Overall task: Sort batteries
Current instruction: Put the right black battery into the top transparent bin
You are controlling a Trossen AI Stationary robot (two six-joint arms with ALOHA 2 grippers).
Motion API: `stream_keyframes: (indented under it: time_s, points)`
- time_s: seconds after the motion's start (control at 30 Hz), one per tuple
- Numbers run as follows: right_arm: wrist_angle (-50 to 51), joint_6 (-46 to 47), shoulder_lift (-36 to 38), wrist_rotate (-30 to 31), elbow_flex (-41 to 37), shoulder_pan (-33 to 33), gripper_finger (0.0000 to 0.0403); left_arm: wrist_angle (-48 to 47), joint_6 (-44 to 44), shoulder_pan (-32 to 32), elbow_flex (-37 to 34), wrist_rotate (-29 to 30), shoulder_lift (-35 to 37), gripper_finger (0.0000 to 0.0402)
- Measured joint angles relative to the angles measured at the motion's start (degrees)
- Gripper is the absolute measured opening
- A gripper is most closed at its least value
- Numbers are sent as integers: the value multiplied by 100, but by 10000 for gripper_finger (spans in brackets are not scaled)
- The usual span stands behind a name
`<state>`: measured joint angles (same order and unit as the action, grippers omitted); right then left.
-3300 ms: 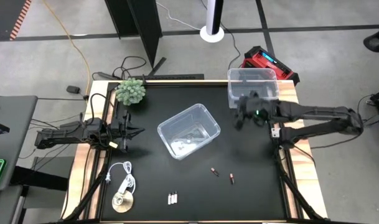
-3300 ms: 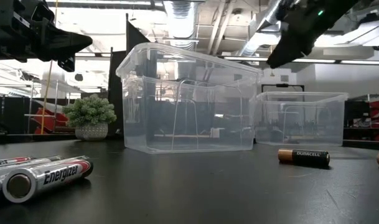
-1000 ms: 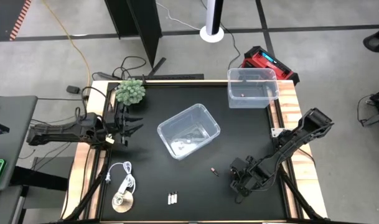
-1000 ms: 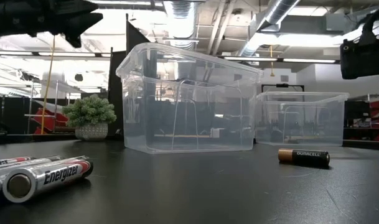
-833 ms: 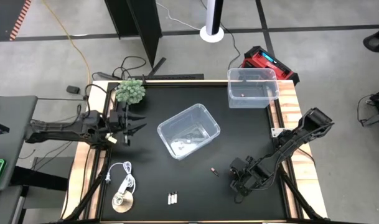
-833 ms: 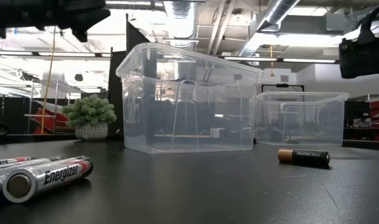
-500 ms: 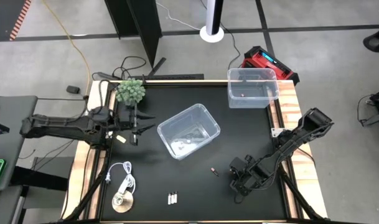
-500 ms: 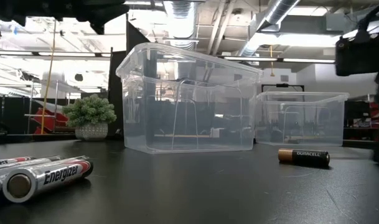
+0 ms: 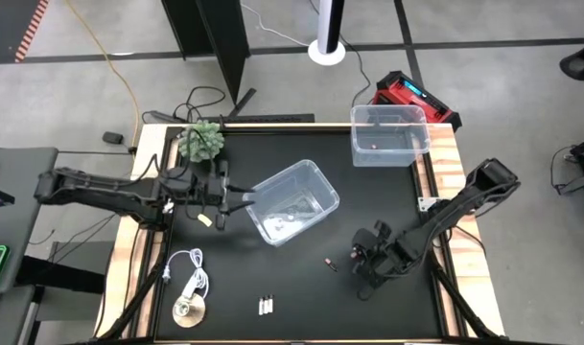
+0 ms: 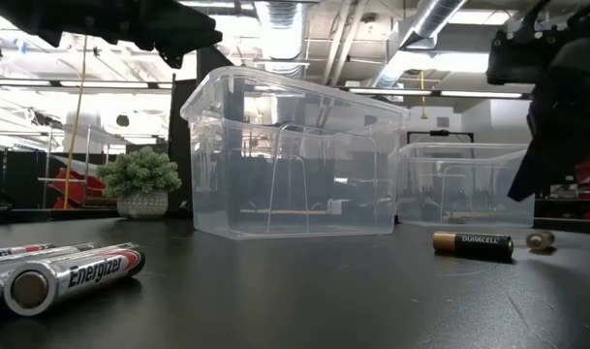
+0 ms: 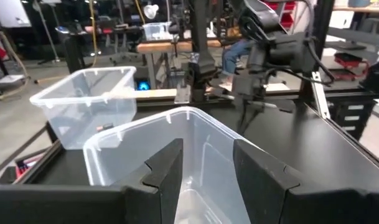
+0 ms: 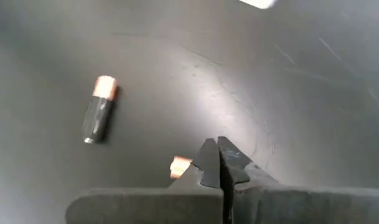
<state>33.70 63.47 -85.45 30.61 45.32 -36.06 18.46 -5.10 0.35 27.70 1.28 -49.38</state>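
Note:
Several batteries lie on the black table. A few silver ones (image 9: 266,306) (image 10: 72,276) are near the front edge. A dark copper-ended one (image 9: 331,264) (image 10: 474,244) (image 12: 99,117) lies right of centre, and another shows end-on (image 10: 540,239). My right gripper (image 9: 361,263) (image 12: 217,144) (image 10: 517,194) is shut just beside this last one. My left gripper (image 9: 236,201) (image 11: 208,148) hovers open and empty over the left corner of the clear centre bin (image 9: 292,201) (image 11: 195,118). My right gripper's shut fingers (image 12: 208,158) slant down beside a battery's copper end (image 12: 178,167), with nothing between them. The finger hides the rest of that battery. Whether they touch it, I cannot tell.
A second clear bin (image 9: 388,134) (image 11: 96,102) stands at the far right corner with a small reddish thing inside. A potted plant (image 9: 203,141) sits at the far left. A white coiled cable with a disc (image 9: 188,287) lies at the near left.
My left gripper has gone toward the table's right, from near the left edge up to the centre bin's corner. My right gripper has drawn a little toward the far edge. In the low view a battery now shows end-on on the table below it.

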Motion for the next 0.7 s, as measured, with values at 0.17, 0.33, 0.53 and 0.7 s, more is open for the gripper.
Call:
stream_keyframes:
  time_s: [0.17,0.33,0.53,0.7]
  points:
    - [28,-1660,177,-75,2,81,38,81,-21,-169,0,3,-48,136]
    - [-5,-3440,170,-540,7,393,135,82,2,-273,0,52,-47,136]
    - [-126,-4875,-136,-1149,36,851,236,80,35,-403,0,100,-46,136]
    - [-200,-5638,-420,-1523,168,1299,239,78,39,-463,0,114,-46,136]
